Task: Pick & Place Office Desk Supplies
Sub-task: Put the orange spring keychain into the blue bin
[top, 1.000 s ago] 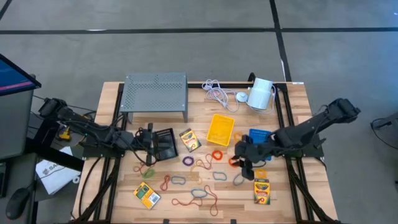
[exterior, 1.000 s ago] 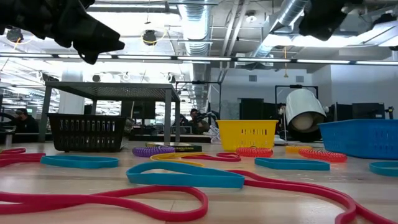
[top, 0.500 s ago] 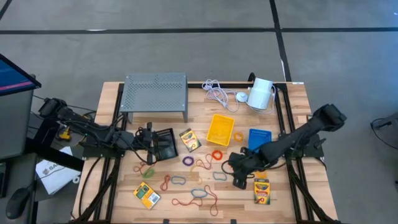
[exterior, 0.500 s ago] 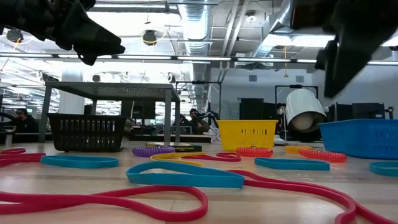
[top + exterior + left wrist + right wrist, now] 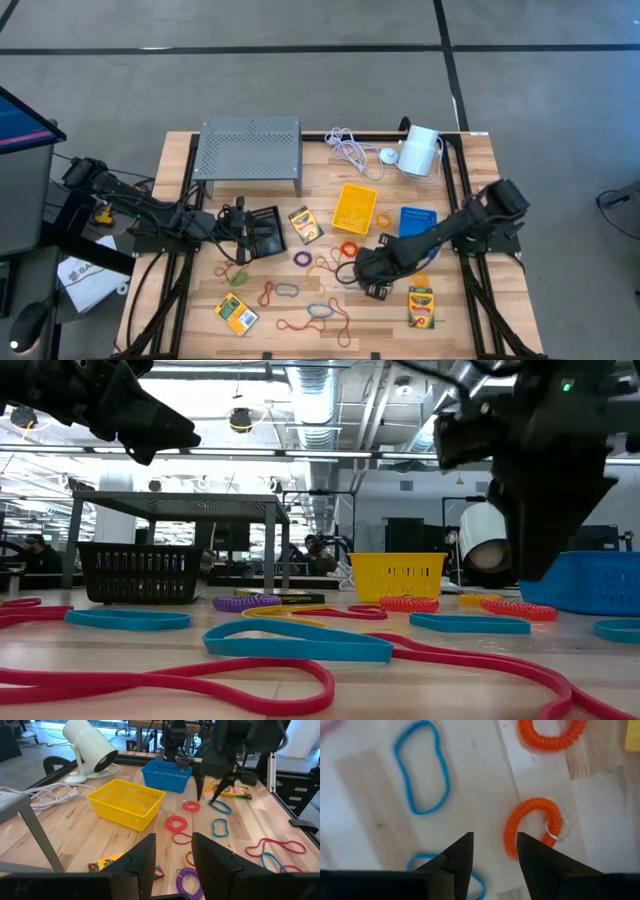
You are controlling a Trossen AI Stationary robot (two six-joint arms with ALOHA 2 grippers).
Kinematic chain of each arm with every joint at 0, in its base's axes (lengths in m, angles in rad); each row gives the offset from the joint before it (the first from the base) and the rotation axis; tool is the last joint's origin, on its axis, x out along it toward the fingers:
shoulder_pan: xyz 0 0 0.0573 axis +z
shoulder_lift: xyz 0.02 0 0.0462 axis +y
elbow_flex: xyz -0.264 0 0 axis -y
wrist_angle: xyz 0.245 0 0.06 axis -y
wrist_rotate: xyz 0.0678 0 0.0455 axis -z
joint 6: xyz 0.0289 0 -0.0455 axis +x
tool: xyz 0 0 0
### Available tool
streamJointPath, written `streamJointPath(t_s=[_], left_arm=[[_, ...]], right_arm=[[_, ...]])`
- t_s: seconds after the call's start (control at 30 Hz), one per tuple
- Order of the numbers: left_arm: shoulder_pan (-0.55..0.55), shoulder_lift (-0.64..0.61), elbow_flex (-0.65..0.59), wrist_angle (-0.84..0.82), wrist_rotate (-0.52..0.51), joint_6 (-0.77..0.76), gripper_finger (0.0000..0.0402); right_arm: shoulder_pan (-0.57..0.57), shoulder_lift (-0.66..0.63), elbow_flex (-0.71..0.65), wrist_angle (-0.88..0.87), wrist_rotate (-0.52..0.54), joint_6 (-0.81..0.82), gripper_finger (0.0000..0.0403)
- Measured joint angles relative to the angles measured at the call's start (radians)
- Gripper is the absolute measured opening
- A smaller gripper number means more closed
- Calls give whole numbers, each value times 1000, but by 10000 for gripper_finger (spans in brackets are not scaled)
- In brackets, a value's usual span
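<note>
Just ahead of the open right tool lies, apparently untouched, an orange coil.

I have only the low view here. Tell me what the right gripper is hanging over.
Observer: The right gripper hangs over an orange coil with a metal ring, which lies on the wooden table.
Operator: Say whether it has the coil.
Observer: No. Its fingers stand apart and empty, and the coil lies just off the gap between them.
Operator: Give me the left arm too.
Observer: The left gripper is open and empty, above the black bin on the left side of the table.
</note>
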Motion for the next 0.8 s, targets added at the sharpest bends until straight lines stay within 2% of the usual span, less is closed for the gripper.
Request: streamJointPath(t_s=[0.47, 0.8], left_arm=[[53, 0, 0, 0, 0, 3, 123], [68, 0, -1, -7, 1, 3, 123]], right_arm=[[-34, 37, 23, -51, 48, -48, 151], [-31, 124, 29, -43, 51, -61, 154]])
